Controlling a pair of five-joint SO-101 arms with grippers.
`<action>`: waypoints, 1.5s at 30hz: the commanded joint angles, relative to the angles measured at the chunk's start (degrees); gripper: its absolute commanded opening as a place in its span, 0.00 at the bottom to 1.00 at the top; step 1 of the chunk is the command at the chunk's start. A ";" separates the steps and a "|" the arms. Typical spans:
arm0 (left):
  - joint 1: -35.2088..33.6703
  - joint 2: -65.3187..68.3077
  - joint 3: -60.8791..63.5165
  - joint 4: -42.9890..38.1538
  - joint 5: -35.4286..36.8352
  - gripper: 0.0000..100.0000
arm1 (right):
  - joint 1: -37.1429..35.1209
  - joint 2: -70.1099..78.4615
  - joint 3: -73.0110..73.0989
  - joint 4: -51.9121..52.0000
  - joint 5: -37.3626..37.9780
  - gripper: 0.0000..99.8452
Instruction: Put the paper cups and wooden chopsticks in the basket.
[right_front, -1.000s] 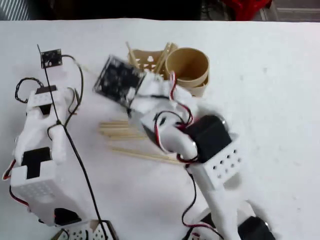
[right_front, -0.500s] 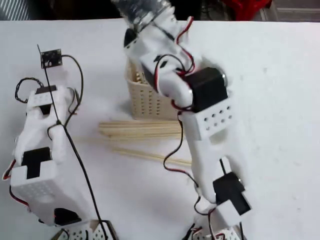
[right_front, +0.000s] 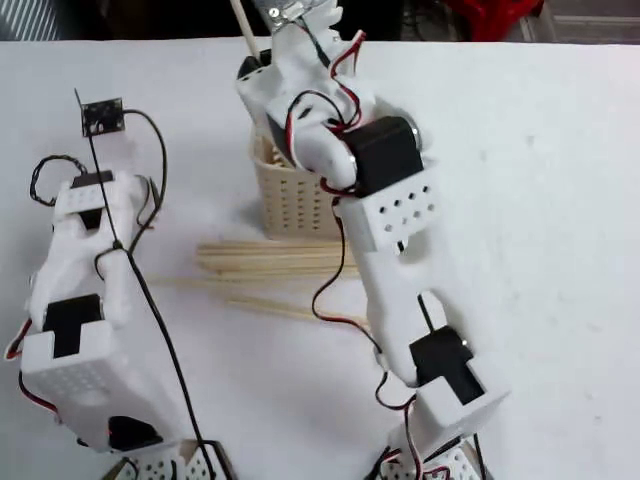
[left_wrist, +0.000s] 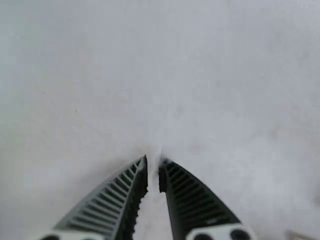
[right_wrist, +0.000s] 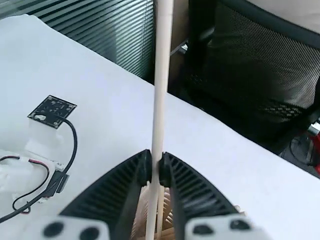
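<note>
My right gripper (right_wrist: 155, 167) is shut on a pale wooden chopstick (right_wrist: 162, 75) that stands nearly upright between its fingers. In the high view the right gripper (right_front: 258, 68) is above the far rim of the cream slotted basket (right_front: 295, 205), and the held chopstick (right_front: 243, 25) pokes up past it. Several more chopsticks (right_front: 270, 258) lie flat on the table in front of the basket, and one (right_front: 285, 307) lies a little nearer. The right arm hides the basket's inside. My left gripper (left_wrist: 152, 164) is shut, empty, and pointed at bare white table.
The left arm (right_front: 80, 270) is folded at the table's left side. A small black circuit board (right_front: 101, 115) on a wire stands beside it, also seen as the board (right_wrist: 51, 111). A black mesh chair (right_wrist: 250, 75) stands beyond the table's far edge.
The right arm has lifted from low over the table, by the loose chopsticks, to above the basket. It now holds one chopstick upright there. The left arm has not moved.
</note>
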 joint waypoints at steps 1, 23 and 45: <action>0.13 -0.31 -2.11 -0.97 0.70 0.06 | 1.45 -0.75 2.11 -4.18 -2.64 0.02; 0.31 -0.31 -2.11 -1.05 0.70 0.06 | 2.15 -26.59 65.14 -42.59 -3.43 0.03; 0.31 -0.22 -2.11 -1.14 0.62 0.06 | -6.46 -49.10 69.63 -3.82 18.11 0.16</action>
